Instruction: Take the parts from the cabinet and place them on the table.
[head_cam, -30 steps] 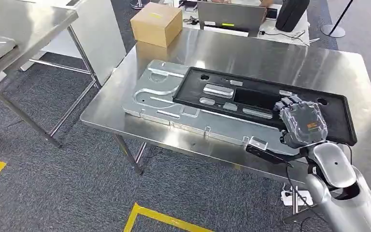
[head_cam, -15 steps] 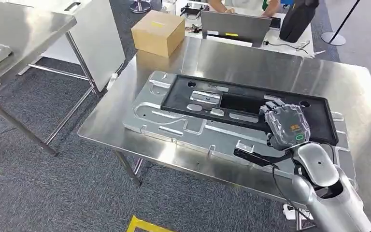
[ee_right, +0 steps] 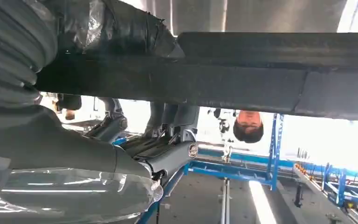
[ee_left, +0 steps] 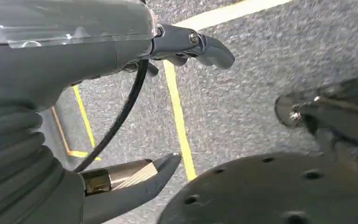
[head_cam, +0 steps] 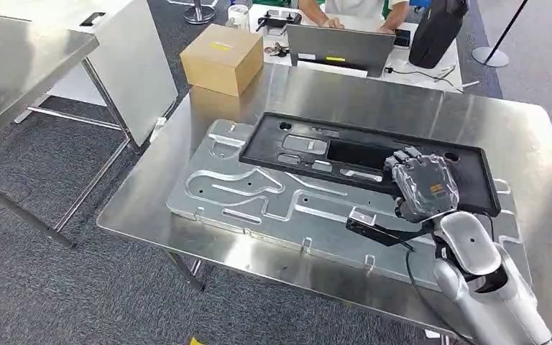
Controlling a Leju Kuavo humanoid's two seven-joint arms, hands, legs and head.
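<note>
Right robot hand (head_cam: 422, 185) gripping black tray (head_cam: 363, 157) over worktop (head_cam: 402, 108).
Black tray is raised above the silver plate (head_cam: 259, 194), robot hand holding its near right edge. Cardboard box (head_cam: 222, 57) is sitting at far left. Left robot hand (ee_left: 121, 70) is hanging above the floor, fingers apart, holding nothing.

On the table (head_cam: 402, 108): a flat metal plate (head_cam: 259, 208) toward the near edge, a long tray (head_cam: 309, 147) held above its far part. Right hand (head_cam: 420, 185) at the tray's right end, on its near rim (grip itself hard to make out). Behind and left, a box (head_cam: 221, 57) at the table's far corner; farther back, a laptop (head_cam: 339, 49).
</note>
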